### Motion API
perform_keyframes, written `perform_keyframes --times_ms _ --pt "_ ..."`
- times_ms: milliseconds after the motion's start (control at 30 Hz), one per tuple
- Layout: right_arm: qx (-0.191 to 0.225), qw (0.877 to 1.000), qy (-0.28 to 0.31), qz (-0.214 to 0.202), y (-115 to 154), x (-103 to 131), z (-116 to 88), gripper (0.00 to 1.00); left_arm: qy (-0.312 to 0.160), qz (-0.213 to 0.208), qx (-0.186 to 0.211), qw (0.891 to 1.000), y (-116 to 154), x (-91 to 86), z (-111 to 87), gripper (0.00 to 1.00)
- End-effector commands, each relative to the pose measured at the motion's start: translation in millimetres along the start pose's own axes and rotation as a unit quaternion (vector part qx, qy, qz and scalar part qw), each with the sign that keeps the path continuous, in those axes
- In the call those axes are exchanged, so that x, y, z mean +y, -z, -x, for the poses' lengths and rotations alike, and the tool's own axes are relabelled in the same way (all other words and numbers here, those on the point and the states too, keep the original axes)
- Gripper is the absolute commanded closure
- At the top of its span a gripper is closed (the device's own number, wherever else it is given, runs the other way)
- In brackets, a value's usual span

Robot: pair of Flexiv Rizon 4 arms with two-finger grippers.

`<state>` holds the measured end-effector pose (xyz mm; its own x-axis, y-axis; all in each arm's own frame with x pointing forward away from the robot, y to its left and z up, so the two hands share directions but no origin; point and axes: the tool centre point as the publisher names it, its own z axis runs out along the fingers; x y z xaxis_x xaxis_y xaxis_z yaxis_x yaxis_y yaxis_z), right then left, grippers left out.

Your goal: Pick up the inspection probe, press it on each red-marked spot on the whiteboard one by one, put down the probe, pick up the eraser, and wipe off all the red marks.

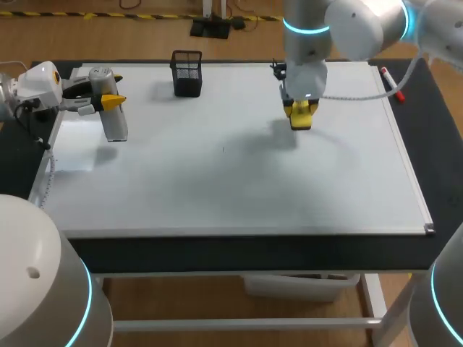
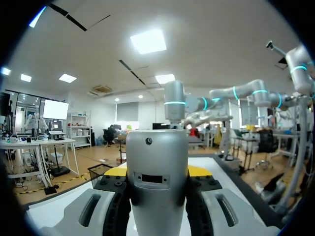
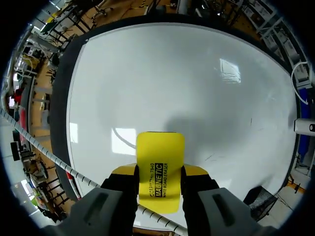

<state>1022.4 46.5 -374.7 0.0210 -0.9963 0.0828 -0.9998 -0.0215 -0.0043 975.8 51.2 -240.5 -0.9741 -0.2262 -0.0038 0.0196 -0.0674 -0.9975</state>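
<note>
My right gripper (image 1: 300, 110) is shut on the yellow eraser (image 1: 300, 120) over the far middle of the whiteboard (image 1: 239, 173). In the right wrist view the eraser (image 3: 160, 152) stands out between the fingers of the gripper (image 3: 160, 173), facing the whiteboard (image 3: 172, 73); whether it touches I cannot tell. I see no red marks on the board. At the board's far left, my left gripper (image 1: 108, 101) is shut on the grey cylindrical probe (image 1: 114, 124). In the left wrist view the probe (image 2: 156, 182) fills the space between the yellow tips of the gripper (image 2: 157, 171).
A black mesh pen holder (image 1: 187, 72) stands at the board's far edge, left of the middle, and also shows as the holder (image 3: 258, 199) beside the right gripper. A red marker (image 1: 391, 83) lies at the far right corner. A small black part of the right arm's wrist sits behind the right gripper.
</note>
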Motion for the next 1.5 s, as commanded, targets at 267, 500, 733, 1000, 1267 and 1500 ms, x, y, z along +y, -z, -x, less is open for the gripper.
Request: perform_keyframes --times_ms 267,500,733,1000,1267,1500 --pt "0.0 0.999 -0.006 0.042 -13.2 -65.0 -9.3 1.0 -0.001 0.0 -0.001 1.0 -0.6 -0.5 -0.4 1.0" --pt "-0.015 0.999 -0.006 0.049 -18.7 -93.4 -8.3 1.0 -0.001 0.0 -0.001 1.0 -0.6 -0.5 -0.4 1.0" --pt "-0.021 0.998 -0.009 0.056 -28.9 -114.7 -8.8 1.0 -0.001 0.0 -0.001 1.0 -0.6 -0.5 -0.4 1.0" --pt "-0.027 0.997 -0.014 0.064 -39.5 -129.0 -11.4 1.0 -0.001 0.0 -0.001 1.0 -0.6 -0.5 -0.4 1.0" --pt "-0.025 0.997 -0.017 0.073 -44.9 -140.2 -13.5 1.0 -0.001 0.0 -0.001 1.0 -0.6 -0.5 -0.4 1.0" --pt "-0.03 0.997 -0.011 0.076 -47.0 -144.4 -8.5 1.0 -0.001 0.0 -0.001 1.0 -0.6 -0.5 -0.4 1.0"
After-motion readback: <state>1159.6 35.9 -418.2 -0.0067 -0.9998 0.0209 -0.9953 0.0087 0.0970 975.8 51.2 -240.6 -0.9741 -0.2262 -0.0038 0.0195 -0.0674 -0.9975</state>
